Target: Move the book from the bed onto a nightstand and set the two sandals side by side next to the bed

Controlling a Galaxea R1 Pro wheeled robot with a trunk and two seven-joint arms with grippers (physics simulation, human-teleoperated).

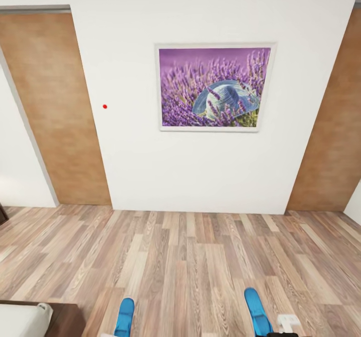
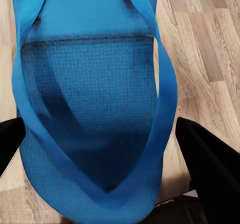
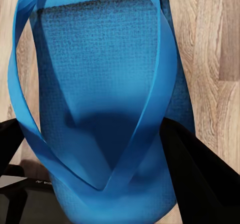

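Note:
Two bright blue sandals rise into the head view at its lower edge, one on the left [image 1: 125,317] and one on the right [image 1: 257,311], both above the wood-plank floor. In the left wrist view my left gripper [image 2: 100,144] is shut on a sandal [image 2: 90,84], with black fingers [image 2: 205,159] against both its edges. My right gripper [image 3: 100,149] grips the other sandal [image 3: 100,74] the same way. A corner of the bed [image 1: 25,319], pale mattress on a dark frame, sits at the lower left. The book and the nightstand are out of view.
A white wall [image 1: 130,166] stands straight ahead with a framed lavender picture [image 1: 214,87]. Wooden doors flank it at the left [image 1: 55,111] and right [image 1: 333,126]. Open plank floor [image 1: 190,262] lies between me and the wall.

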